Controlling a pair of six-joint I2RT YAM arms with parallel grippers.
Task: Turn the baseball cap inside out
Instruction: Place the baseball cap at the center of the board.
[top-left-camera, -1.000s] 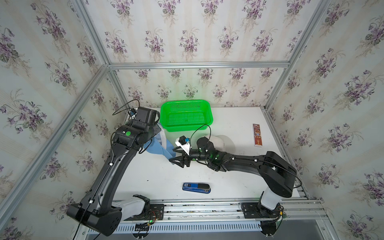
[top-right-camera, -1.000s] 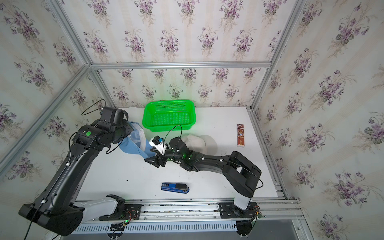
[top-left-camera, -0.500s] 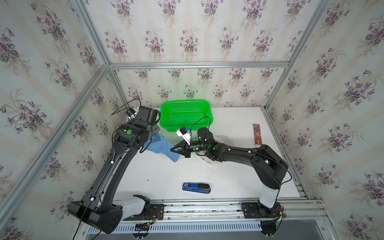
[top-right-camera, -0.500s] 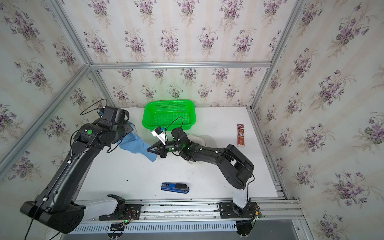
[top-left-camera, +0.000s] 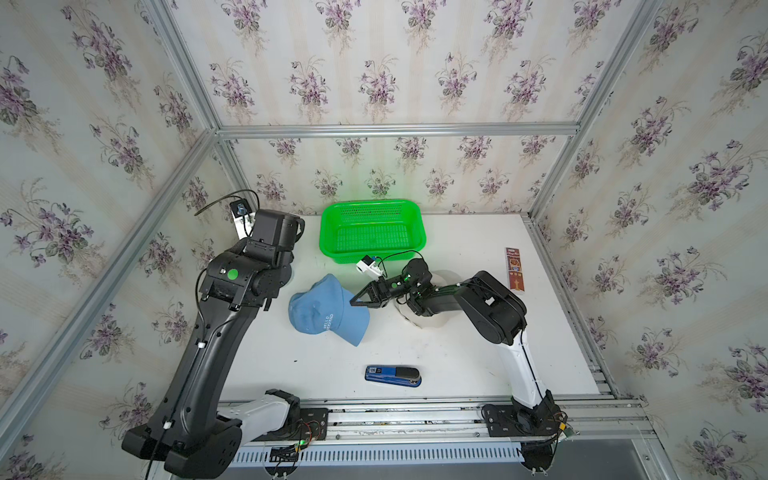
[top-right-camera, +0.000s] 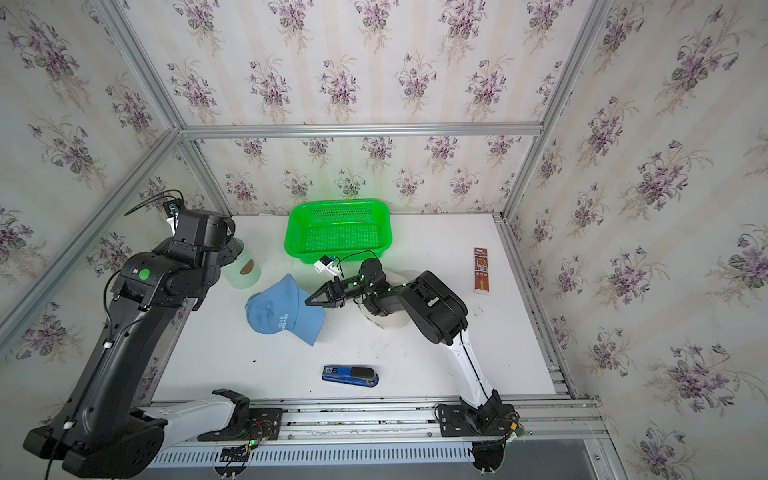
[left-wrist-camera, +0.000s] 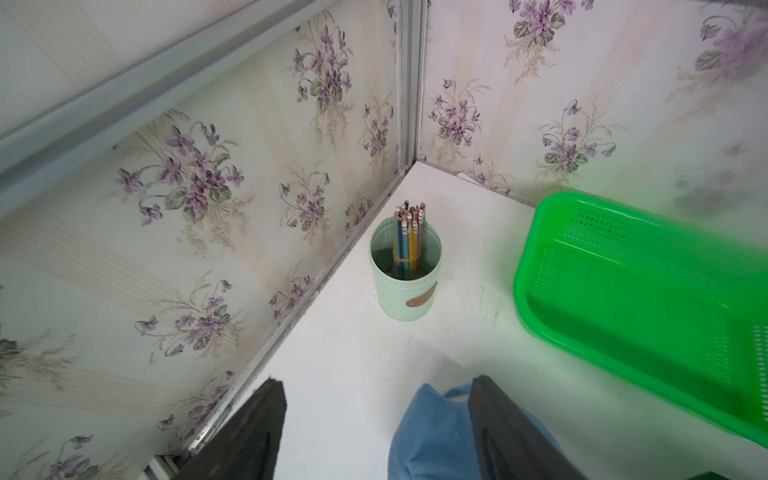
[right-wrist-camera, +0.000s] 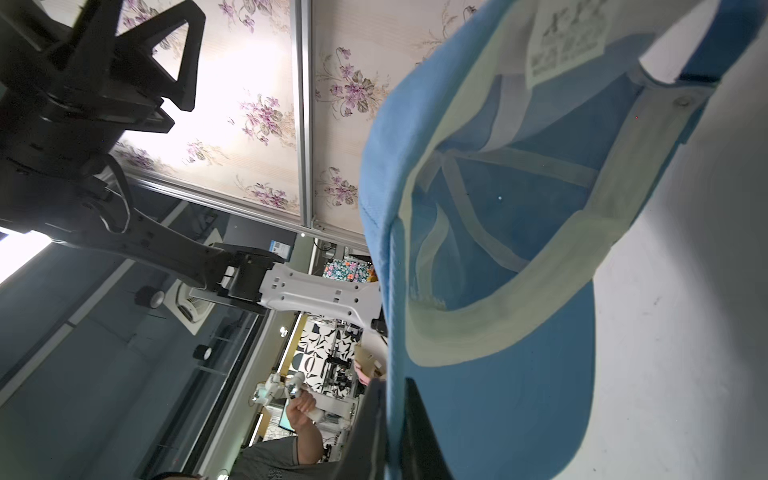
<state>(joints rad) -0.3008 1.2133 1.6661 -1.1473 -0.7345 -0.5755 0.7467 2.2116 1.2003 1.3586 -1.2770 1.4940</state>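
Note:
The light blue baseball cap (top-left-camera: 328, 311) (top-right-camera: 282, 311) is held up over the white table with its crown up and outer side out, white lettering on the front. My right gripper (top-left-camera: 353, 302) (top-right-camera: 307, 302) is shut on the edge of its brim. In the right wrist view the fingers (right-wrist-camera: 374, 415) pinch the blue edge, and the cap (right-wrist-camera: 498, 208) shows its inside with cream sweatband and seam tapes. My left gripper (left-wrist-camera: 378, 382) stands open above the cap's back (left-wrist-camera: 432, 440) and holds nothing.
A green basket (top-left-camera: 372, 232) stands at the back. A mint cup of pencils (left-wrist-camera: 405, 274) (top-right-camera: 241, 270) sits in the back left corner. A blue stapler (top-left-camera: 392, 376) lies near the front edge. A brown strip (top-left-camera: 514, 270) lies right. A white object (top-left-camera: 432, 320) sits under the right arm.
My left gripper has opened and let the cap go. The right gripper has shut on the brim. The cap now hangs from the right gripper alone, further from the left wall.

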